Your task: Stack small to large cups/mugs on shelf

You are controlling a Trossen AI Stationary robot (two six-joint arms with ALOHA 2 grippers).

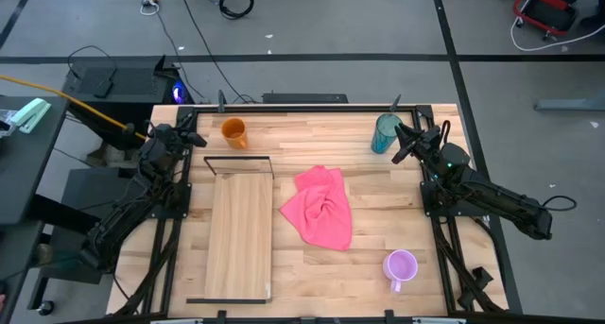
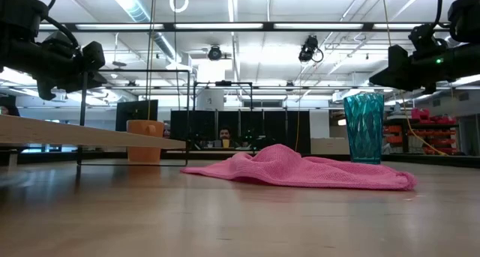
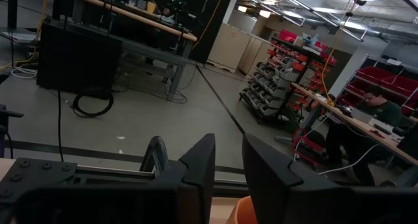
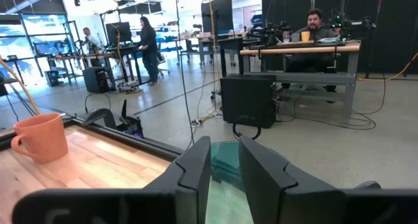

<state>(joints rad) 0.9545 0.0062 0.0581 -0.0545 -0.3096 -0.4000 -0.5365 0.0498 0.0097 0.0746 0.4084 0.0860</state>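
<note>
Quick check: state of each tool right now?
Left tool: open, empty, near the orange mug.
Right tool: open, empty, by the teal tumbler.

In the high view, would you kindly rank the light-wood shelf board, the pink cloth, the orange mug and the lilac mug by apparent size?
Largest to smallest:
1. Long light-wood shelf board
2. Crumpled pink cloth
3. Lilac-purple handled mug
4. Orange handled mug
</note>
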